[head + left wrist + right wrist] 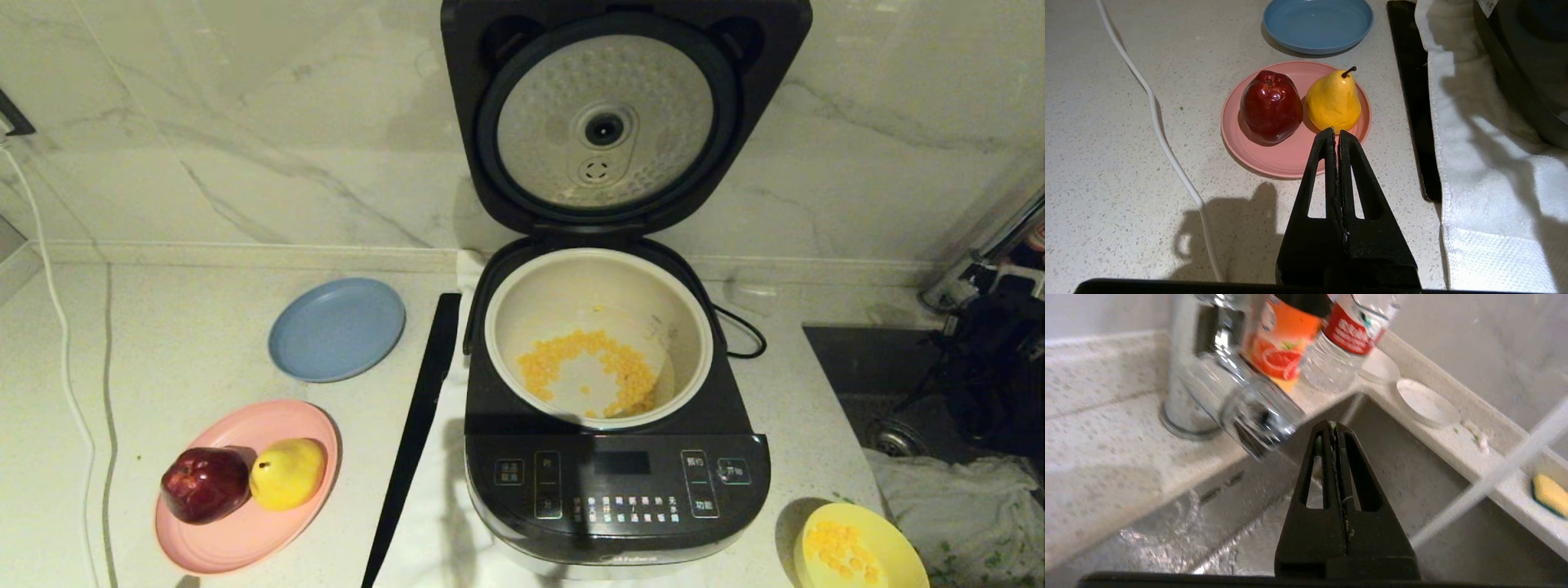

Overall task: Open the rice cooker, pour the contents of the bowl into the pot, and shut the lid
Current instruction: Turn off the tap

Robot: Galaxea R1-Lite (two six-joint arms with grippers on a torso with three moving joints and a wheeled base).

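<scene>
The rice cooker (616, 482) stands mid-counter with its lid (608, 122) swung fully up, dimpled silver plate facing me. Inside, the cream pot (571, 286) holds a ring of yellow kernels, the contents (563, 359). The pale yellow bowl (894, 543) sits upright at the front right of the cooker with some kernels (841, 551) in it. My left gripper (1336, 131) hangs shut and empty over the counter beside the pink plate. My right gripper (1332, 424) is shut, holding nothing, over the sink below the faucet, away from bowl and cooker.
A blue plate (336, 328) and a pink plate (277, 523) with a red apple (204, 483) and a yellow pear (287, 472) lie left of the cooker. A black strip (416, 425), white cable (57, 327), sink (890, 384), chrome faucet (1216, 375) and bottles (1286, 343) are nearby.
</scene>
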